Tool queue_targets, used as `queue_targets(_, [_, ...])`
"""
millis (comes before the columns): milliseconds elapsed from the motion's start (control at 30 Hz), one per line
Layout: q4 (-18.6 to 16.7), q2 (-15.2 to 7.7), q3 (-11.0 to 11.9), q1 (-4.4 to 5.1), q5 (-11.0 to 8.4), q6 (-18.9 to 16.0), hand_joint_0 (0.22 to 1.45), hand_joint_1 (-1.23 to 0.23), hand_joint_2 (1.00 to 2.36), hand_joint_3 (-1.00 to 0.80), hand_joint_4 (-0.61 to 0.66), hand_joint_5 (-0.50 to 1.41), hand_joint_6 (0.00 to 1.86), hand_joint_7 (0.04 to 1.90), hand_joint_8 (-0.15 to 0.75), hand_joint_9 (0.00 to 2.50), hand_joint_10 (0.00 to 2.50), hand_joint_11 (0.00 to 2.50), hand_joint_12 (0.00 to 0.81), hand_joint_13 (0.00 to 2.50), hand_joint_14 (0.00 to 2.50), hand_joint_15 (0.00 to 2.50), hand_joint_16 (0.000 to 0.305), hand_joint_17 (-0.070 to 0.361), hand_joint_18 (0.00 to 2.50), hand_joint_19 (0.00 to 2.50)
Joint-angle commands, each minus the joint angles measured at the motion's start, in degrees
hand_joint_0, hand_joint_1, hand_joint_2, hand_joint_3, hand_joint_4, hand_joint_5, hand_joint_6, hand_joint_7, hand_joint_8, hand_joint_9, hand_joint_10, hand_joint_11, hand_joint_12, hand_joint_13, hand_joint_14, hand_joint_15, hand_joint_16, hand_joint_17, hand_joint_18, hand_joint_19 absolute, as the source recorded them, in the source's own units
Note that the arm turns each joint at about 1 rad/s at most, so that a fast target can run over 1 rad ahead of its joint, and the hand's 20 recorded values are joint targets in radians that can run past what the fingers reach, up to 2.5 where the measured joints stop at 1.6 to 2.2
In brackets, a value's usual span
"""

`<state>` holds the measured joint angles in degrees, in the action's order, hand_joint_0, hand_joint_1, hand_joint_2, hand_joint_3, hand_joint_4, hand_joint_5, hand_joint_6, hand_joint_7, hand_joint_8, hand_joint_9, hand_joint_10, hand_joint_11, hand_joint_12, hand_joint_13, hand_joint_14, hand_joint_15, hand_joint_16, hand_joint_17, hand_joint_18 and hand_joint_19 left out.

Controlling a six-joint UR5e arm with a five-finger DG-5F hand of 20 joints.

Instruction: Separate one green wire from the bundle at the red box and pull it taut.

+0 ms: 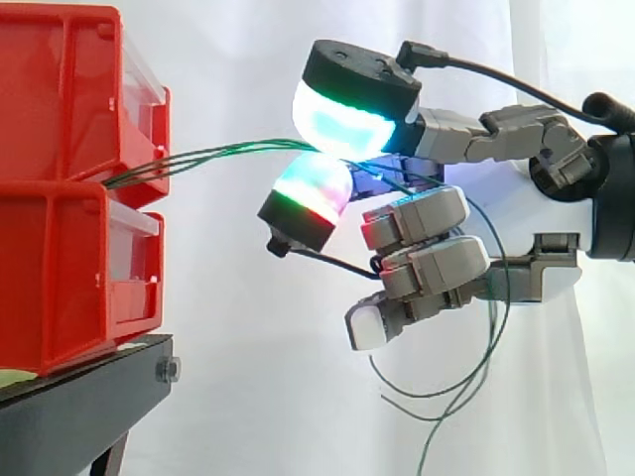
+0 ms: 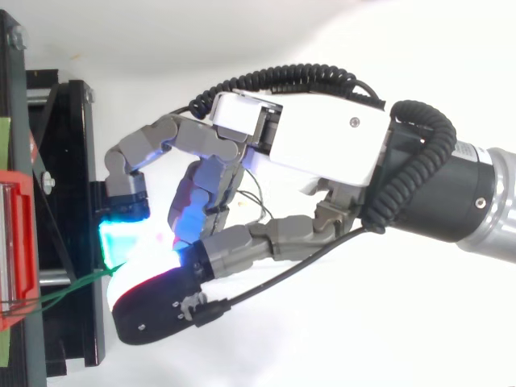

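My hand (image 1: 427, 216) is to the right of the red box (image 1: 60, 188), clear of its front face, and is clamped on the green wires (image 1: 218, 154). Two glowing pads (image 1: 342, 124) meet, one above the other, with the wires pinched between them. My other fingers are curled in further from the box, below the pinch.

The wires come out of the gap between the box's upper and lower drawers, at its front edge. From there they run away from the box, close together, in a shallow rising arc to my pads. I cannot tell how many strands are in the pinch. On the far side of the pinch from the box, the loose wire ends (image 1: 466, 382) pass behind my curled fingers and hang down in slack loops.

From above, my hand (image 2: 314, 145) points at the box (image 2: 16, 242), and the wires (image 2: 76, 284) cross the black stand (image 2: 72, 185) beneath the box to reach my pads.
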<state>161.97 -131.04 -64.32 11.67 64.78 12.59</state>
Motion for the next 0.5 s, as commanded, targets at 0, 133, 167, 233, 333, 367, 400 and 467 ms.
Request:
queue_targets(0, [0.01,-0.01,-0.02,0.02,0.00,0.06,0.58,-0.64,1.02,-0.28,0.05,-0.15,0.87,1.22,0.255,1.52,0.00,1.90,0.334,1.44,0.02,1.48,0.053,0.119,0.90,0.56])
queue_targets(133, [0.01,-0.01,0.07,0.02,0.00,0.15,0.57,-0.63,1.02,-0.25,0.07,-0.14,0.86,1.25,0.268,1.55,0.00,1.88,0.343,1.43,0.02,1.46,0.053,0.119,0.89,0.56])
queue_targets(167, [0.01,-0.01,-0.02,0.02,0.00,0.15,0.57,-0.63,1.02,-0.26,0.08,-0.14,0.86,1.24,0.267,1.55,0.01,1.89,0.341,1.43,0.02,1.46,0.053,0.120,0.89,0.56])
queue_targets(233, [0.01,-0.01,-0.02,0.11,0.00,0.15,0.57,-0.65,1.02,-0.27,0.10,-0.14,0.86,1.25,0.263,1.53,0.01,1.89,0.345,1.43,0.02,1.46,0.053,0.120,0.89,0.56])
queue_targets(333, [0.01,-0.01,-0.02,0.11,0.00,0.24,0.57,-0.75,1.00,-0.44,0.12,-0.15,0.86,1.22,0.279,1.49,0.01,1.87,0.342,1.43,0.02,1.45,0.054,0.121,0.88,0.55])
queue_targets(367, [-0.16,-0.01,0.07,0.02,0.00,0.24,0.57,-0.75,1.00,-0.45,0.12,-0.15,0.86,1.22,0.280,1.49,0.00,1.88,0.336,1.42,0.02,1.46,0.054,0.121,0.88,0.55])
queue_targets(400, [-0.16,-0.01,-0.02,0.11,-0.09,0.24,0.57,-0.77,1.00,-0.50,0.12,-0.15,0.86,1.21,0.279,1.48,0.00,1.89,0.339,1.42,0.02,1.46,0.054,0.122,0.89,0.55])
queue_targets(467, [-0.16,-0.01,-0.02,0.11,-0.09,0.24,0.54,-0.77,1.00,-0.50,0.13,-0.16,0.86,1.19,0.293,1.48,0.00,1.88,0.352,1.43,0.02,1.45,0.056,0.125,0.90,0.54])
